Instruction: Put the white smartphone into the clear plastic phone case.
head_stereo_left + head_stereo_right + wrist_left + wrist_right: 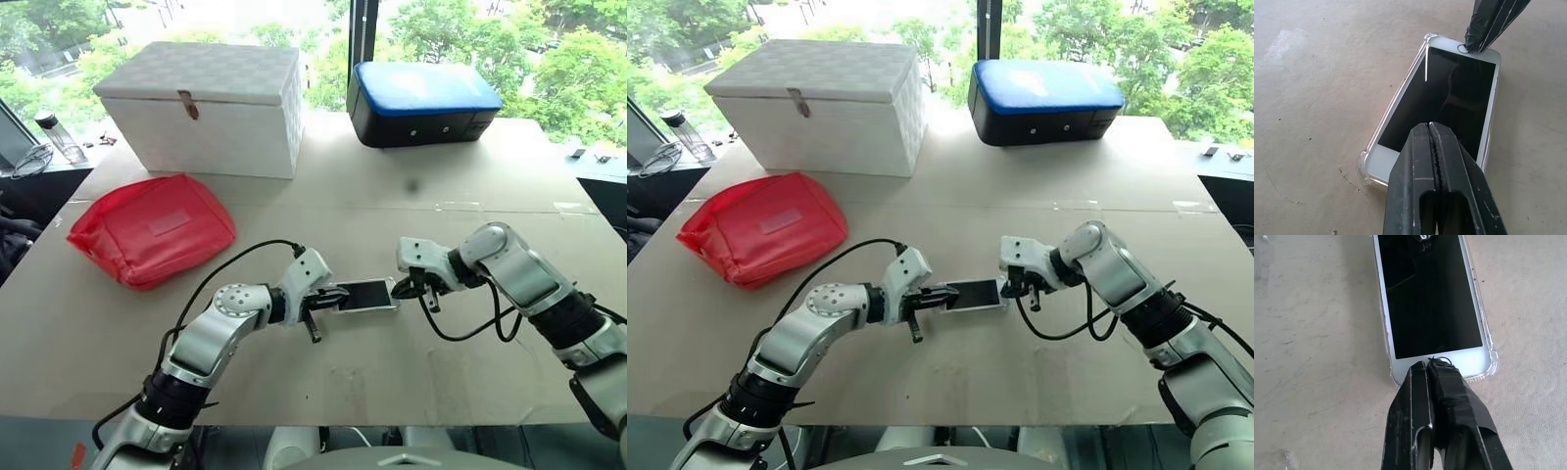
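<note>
The white smartphone (367, 293) lies flat on the table, screen up, between my two grippers. It sits inside the clear plastic phone case (1365, 164), whose transparent rim and corners show around its edges (1492, 360). My left gripper (1431, 127) is shut, its tip resting over one end of the phone's screen. My right gripper (1428, 364) is shut too, with its taped tip on the white bezel by the home button at the other end. In the head views, the left gripper (336, 294) and right gripper (400, 287) meet the phone from opposite sides.
A red pouch (152, 230) lies at the left. A white latched box (211, 103) and a black case with a blue top (421, 103) stand at the back. A bottle (59, 137) is on the far left ledge.
</note>
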You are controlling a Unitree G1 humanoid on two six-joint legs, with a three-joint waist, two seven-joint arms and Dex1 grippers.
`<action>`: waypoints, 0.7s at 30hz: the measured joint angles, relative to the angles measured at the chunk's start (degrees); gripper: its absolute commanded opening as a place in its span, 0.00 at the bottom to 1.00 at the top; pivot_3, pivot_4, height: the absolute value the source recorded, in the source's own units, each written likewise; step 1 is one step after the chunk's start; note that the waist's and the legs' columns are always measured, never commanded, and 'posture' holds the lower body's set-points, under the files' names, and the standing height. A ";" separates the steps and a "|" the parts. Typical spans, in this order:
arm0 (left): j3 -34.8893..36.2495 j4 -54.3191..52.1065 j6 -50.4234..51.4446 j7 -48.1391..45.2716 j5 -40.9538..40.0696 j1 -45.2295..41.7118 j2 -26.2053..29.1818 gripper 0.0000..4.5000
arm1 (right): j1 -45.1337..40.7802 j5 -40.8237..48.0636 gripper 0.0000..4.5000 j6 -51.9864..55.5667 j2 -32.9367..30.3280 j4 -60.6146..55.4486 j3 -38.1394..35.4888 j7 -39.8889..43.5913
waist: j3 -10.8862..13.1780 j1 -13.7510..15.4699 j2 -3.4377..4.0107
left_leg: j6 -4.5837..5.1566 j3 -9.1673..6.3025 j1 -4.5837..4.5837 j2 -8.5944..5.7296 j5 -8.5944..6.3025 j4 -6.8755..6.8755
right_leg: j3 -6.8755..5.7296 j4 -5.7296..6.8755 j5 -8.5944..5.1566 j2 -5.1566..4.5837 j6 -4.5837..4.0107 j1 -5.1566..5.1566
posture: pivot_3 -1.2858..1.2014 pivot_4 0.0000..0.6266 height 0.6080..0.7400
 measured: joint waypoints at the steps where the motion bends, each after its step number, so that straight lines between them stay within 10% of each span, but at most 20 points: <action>1: 0.00 0.00 0.03 0.00 0.00 -0.04 -0.04 0.00 | 0.00 -0.05 0.00 -0.27 0.00 0.00 0.00 0.11 | 0.00 0.00 0.00 | -0.05 0.00 0.00 0.00 -0.03 -0.01 | 0.00 -0.02 0.00 0.00 0.00 0.00 | 0.52 0.24 0.96; 21: 0.00 -0.19 0.15 0.05 0.00 0.14 -0.19 0.00 | 0.08 -0.93 0.00 -0.79 0.37 -0.01 0.00 1.15 | 0.00 -0.02 0.00 | -0.13 -0.06 0.01 0.00 -0.08 -0.11 | -0.02 -0.13 -0.03 0.00 0.02 0.00 | 0.52 0.24 0.96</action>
